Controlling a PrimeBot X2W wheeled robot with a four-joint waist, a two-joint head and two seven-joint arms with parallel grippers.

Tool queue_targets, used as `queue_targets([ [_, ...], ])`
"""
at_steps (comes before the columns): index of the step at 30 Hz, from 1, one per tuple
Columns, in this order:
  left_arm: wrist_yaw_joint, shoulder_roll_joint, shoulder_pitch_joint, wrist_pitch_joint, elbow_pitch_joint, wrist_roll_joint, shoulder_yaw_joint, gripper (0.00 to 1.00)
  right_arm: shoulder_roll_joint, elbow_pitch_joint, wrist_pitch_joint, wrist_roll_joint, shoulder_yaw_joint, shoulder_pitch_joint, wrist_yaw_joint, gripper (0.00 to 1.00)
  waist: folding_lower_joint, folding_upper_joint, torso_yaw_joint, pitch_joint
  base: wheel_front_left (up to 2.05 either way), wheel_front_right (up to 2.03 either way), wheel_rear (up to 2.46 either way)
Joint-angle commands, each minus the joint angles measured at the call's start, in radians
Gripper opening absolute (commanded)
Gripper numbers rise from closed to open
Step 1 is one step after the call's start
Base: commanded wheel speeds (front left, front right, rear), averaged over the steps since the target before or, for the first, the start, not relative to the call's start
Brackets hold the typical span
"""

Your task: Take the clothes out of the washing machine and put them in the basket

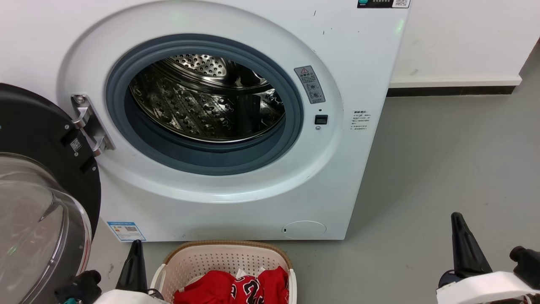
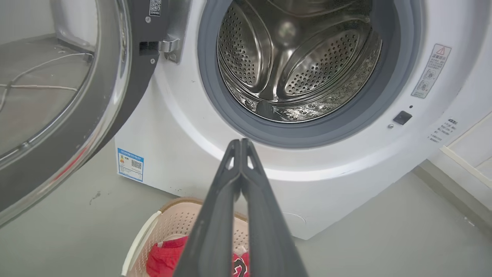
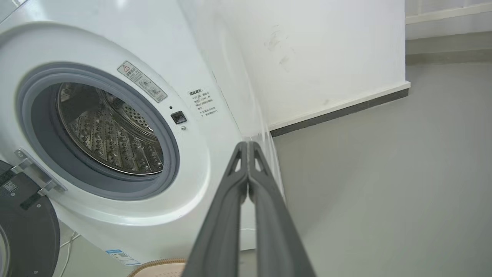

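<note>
The clothes lie in the basket, a red heap on its floor, and 1 piece shows white numbers. The basket stands on the floor just in front of the washing machine, under the round opening. In the drum I see bare steel and no red fabric. The lowest front part hides behind the grey ring in the head view, but the left wrist view looks down to it and finds nothing.

The left gripper has its 2 fingers pressed together and holds nothing. It hangs just left of the basket's left edge and points up toward the opening. The right gripper is also pressed together and empty. It is well apart, over bare floor past the machine's right corner.

So the left arm is the nearer one to both basket and drum. I judge the task is almost surely done. If a last check inside is wanted, the open door, swung out beside the left arm, is the thing that could hinder it.
</note>
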Motion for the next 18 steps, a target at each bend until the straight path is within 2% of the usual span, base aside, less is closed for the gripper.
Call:
queue_targets([
  [1, -0.006, 0.002, -0.030, 0.009, -0.010, -0.048, 0.000, 0.00, -0.007, -0.007, 0.009, 0.052, 0.000, -0.035, 0.000, 0.00, -0.0001, -0.0001, 0.000, 0.000, 0.00, 0.00, 0.00],
  [18, -0.015, 0.002, -0.069, 0.072, 0.006, -0.319, 0.004, 0.00, -0.012, 0.027, 0.070, 0.338, -0.003, -0.070, 0.000, 0.00, -0.0001, -0.0001, 0.004, 0.004, 0.00, 0.00, 0.00],
])
